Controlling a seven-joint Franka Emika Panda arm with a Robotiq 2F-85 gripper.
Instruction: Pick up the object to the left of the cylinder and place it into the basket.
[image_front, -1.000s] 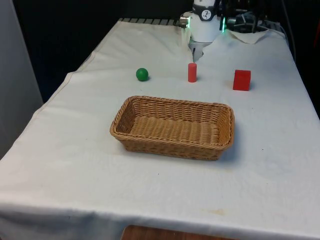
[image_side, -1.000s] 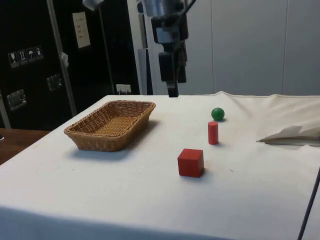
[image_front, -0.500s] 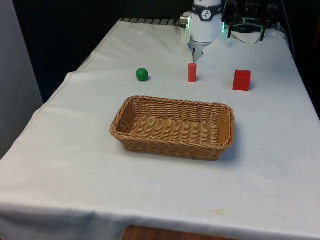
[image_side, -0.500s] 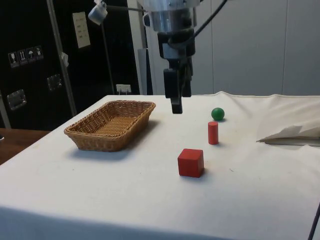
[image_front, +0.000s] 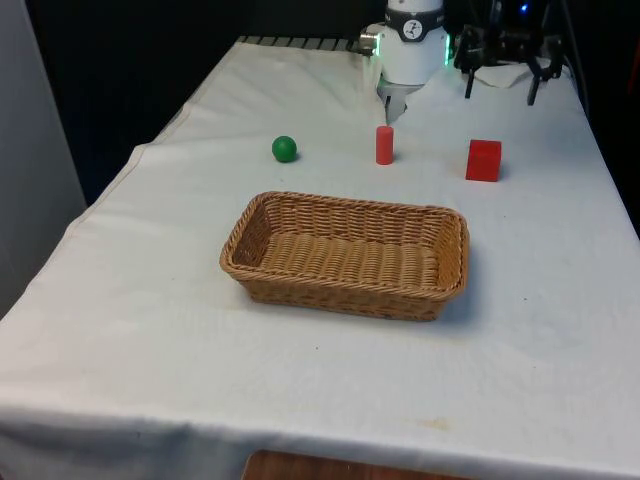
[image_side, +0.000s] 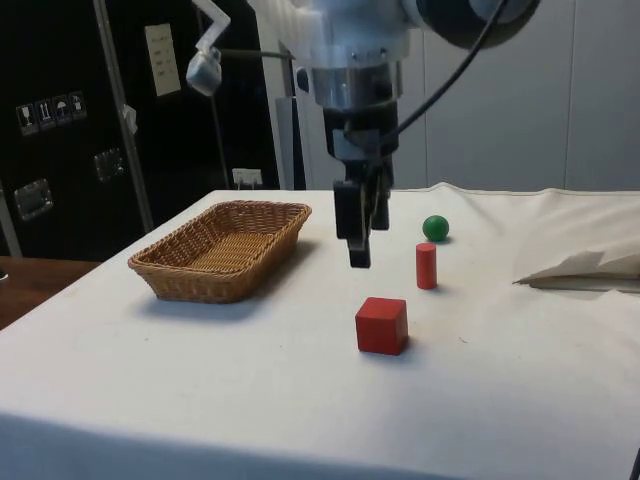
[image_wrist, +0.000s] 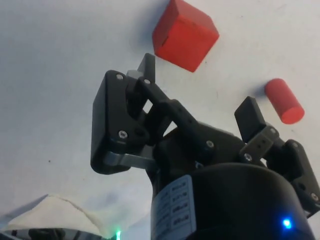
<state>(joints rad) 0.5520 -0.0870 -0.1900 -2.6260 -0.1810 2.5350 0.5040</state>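
**Open gripper hangs above the cloth near the red cube; green ball waits untouched**

The gripper (image_side: 360, 240) hangs in the air over the worktop (image_front: 540, 300), fingers pointing down and spread apart with nothing between them. In the wrist view the gripper (image_wrist: 197, 95) shows both black fingers (image_wrist: 146, 67) parted over bare white cloth, with the red cube (image_wrist: 185, 34) and the red cylinder (image_wrist: 284, 100) lying just beyond their tips. In the side view the fingertips are clear of the cloth, above and a little behind the red cube (image_side: 381, 325), with the red cylinder (image_side: 426, 265) close by.

In the front view the gripper (image_front: 500, 78) sits high above the worktop's far edge, on the front view's right of the white arm.

Three small things stand in a row across the far part of the worktop, apart from one another. The red cube (image_front: 483, 160) is nearest the edge on the front view's right. The red cylinder (image_front: 384, 145) stands upright in the middle. The green ball (image_front: 284, 149) is at the other end, toward the edge on the front view's left. It is small, round, plain dark green and smooth, resting directly on the cloth with nothing touching it. In the side view the green ball (image_side: 435, 228) lies beyond the cylinder.

The wicker basket (image_front: 345, 290) sits nearer the worktop's middle, oblong, tan and shallow, holding nothing.
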